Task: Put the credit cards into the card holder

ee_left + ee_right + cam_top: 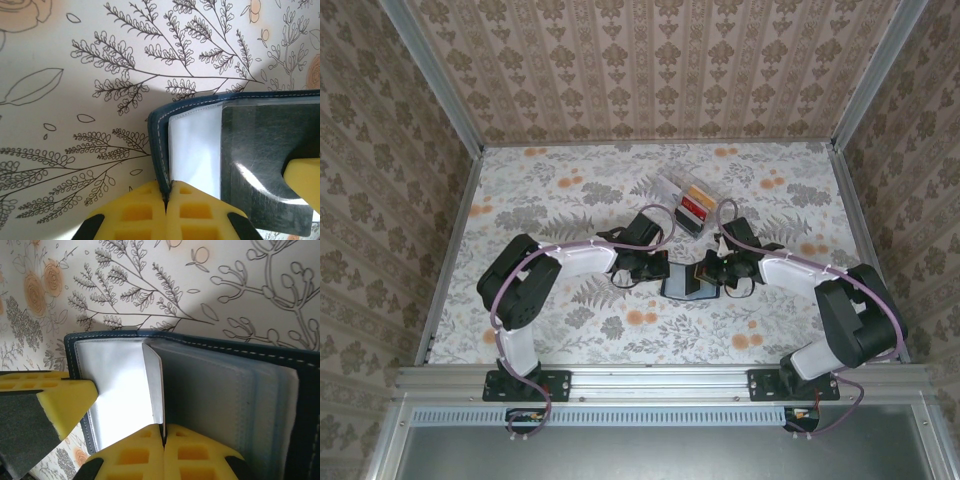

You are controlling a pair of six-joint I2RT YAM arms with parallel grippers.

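clenching card holder [682, 285] edge in left hand [166, 192], pinching its inner sleeve [155, 385] in right hand [164, 432], at surface [570, 200] centre; seeing credit cards [692, 205] in clear box [670, 185] at 12 o'clock, judging loading mostly left.

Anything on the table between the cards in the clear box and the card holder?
No loose object visible between the credit cards and the card holder. The left tool and right tool are both shut on the holder, flanking that path.

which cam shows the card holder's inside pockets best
Right wrist: the open card holder is close, its layered clear pockets distinct. Left wrist gives one corner and a glary pocket; top external shows it tiny and far.
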